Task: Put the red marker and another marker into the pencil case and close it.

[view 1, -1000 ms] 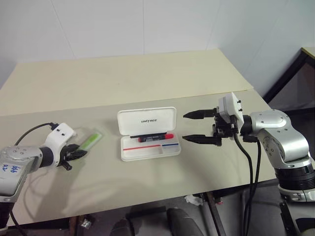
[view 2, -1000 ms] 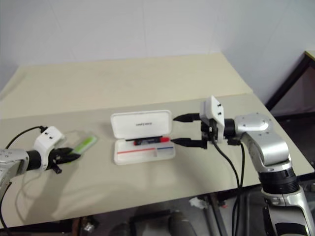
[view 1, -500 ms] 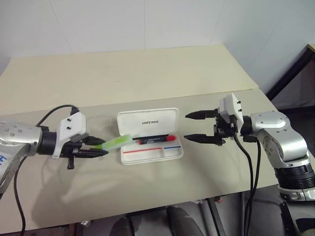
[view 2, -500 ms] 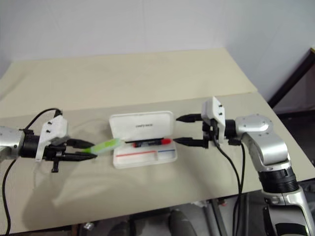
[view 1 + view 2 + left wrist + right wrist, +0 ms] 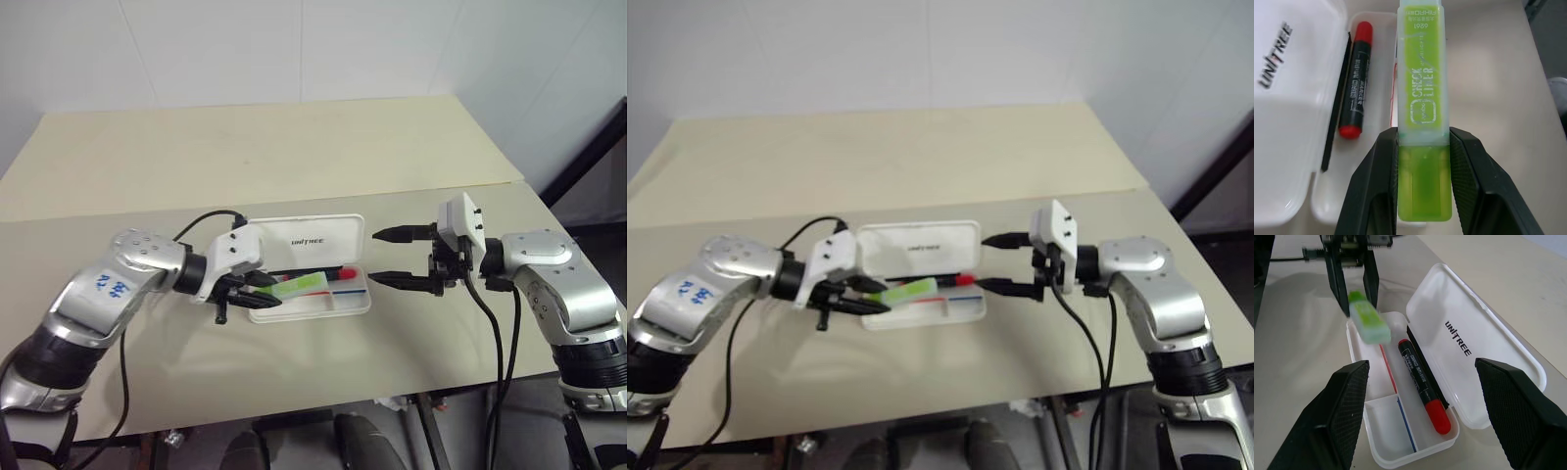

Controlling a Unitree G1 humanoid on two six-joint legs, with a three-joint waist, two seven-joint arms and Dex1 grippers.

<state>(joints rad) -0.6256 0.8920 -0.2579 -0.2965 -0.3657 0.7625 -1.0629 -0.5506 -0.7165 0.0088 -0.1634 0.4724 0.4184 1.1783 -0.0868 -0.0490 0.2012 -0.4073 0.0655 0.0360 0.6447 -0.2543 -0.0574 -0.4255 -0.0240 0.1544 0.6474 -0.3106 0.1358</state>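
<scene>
The white pencil case (image 5: pixel 304 235) lies open at the table's middle, its lid folded back. Inside it, along the hinge side, lies the red marker (image 5: pixel 338 275), red at both ends and black in the middle (image 5: pixel 1354 88). My left gripper (image 5: pixel 266 291) is shut on one end of the lime highlighter (image 5: pixel 302 286), the other marker, holding it just over the case's tray and roughly parallel to the red marker (image 5: pixel 1420 384). The highlighter's free end (image 5: pixel 1422 58) sticks out over the tray. To the right of the case my right gripper (image 5: pixel 377 257) stands open, pointing left at it, with nothing between its fingers.
The cream table (image 5: pixel 294 147) stretches far behind the case, with a seam running across it. A black cable (image 5: pixel 201 223) loops from my left wrist. Past the table's right edge stands a dark frame (image 5: pixel 588 147).
My left gripper has carried the lime highlighter from the table's left side rightward to above the open case. The right gripper has held still.
</scene>
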